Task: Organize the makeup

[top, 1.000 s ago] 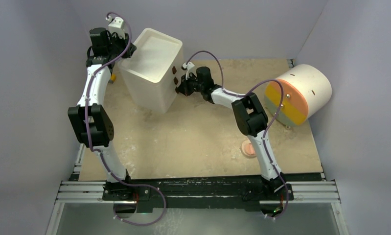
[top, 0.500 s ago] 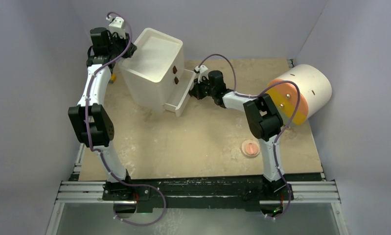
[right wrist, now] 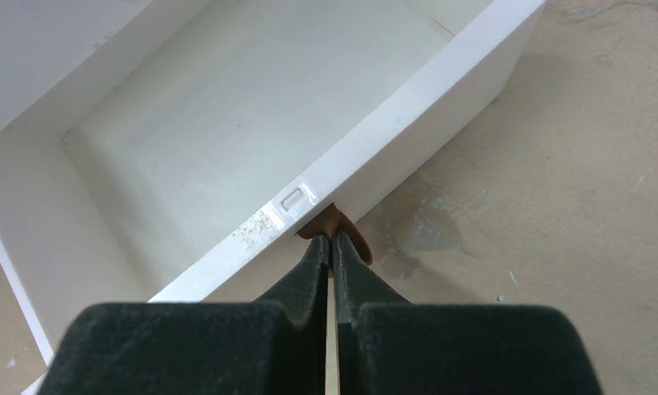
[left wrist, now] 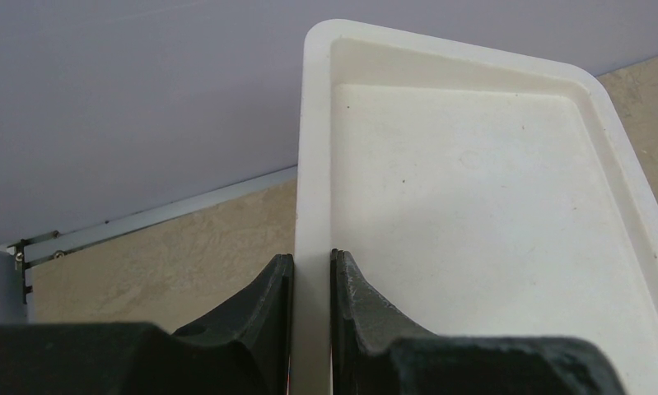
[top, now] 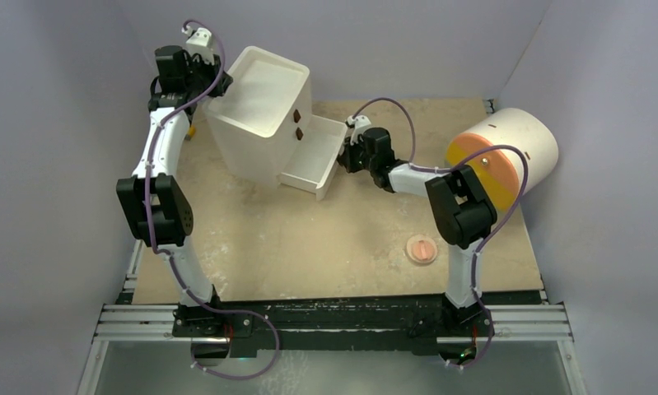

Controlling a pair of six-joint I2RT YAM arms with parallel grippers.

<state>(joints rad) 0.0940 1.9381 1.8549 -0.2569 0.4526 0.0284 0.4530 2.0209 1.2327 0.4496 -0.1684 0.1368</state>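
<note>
One pink compact (top: 422,249) lies well apart from the right fingers (right wrist: 305,284).

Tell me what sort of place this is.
Probably a robot lab test cell, not a home: plain lilac walls box in a beige tabletop, and two white-and-black robot arms, left and right, are bolted to an aluminium rail.

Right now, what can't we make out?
- Drawer knob: right wrist view, mostly covered by the right tool.
- Closed drawers' contents: top view, hidden inside the cabinet.
- Yellowish item by the left arm: top view, too small, partly covered.
- Cabinet sides: left wrist view, cut off below the left tool on its rim.
</note>
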